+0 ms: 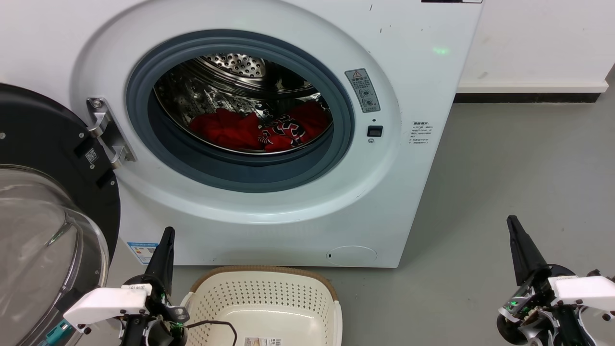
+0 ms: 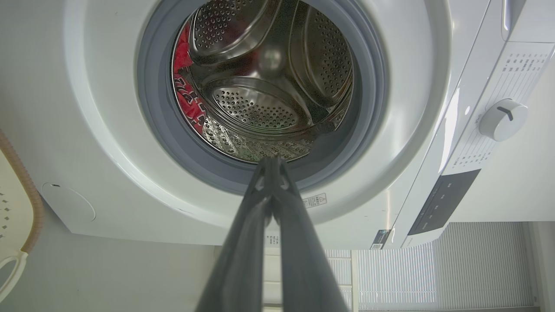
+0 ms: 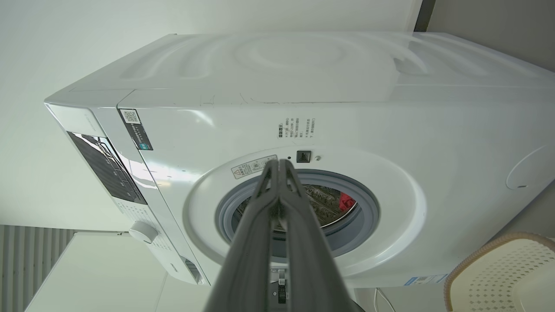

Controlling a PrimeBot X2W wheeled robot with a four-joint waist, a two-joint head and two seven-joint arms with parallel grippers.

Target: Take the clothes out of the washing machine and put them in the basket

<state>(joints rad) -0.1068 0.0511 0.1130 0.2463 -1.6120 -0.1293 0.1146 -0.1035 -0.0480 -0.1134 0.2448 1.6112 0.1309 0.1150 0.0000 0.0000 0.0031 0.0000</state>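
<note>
Nothing unloaded: basket bare, both garments in the drum.

Nearest, the left gripper [image 1: 167, 240] and right gripper [image 1: 515, 230] point up at either side, each with its two fingers pressed together and holding nothing. Between them the basket [image 1: 262, 270] sits on the floor just before the washing machine [image 1: 288, 226]; it holds no clothing, only a barcode sticker [image 1: 262, 341] on its bottom, too small to read. The door [image 1: 43, 139] stands swung open at the left and carries a small QR code [image 1: 91, 155]. On the machine front are a blue label [image 1: 142, 250] low down, a warning label [image 1: 362, 90] with a triangle, and a block of small print [image 1: 420, 132], all illegible. Farthest, in the drum [image 1: 235, 65], lie the plain red garment [image 1: 223, 129] and, touching it, the red jersey [image 1: 283, 130], whose black-and-white lettering I cannot make out. So I judge that the whole job remains.
</note>
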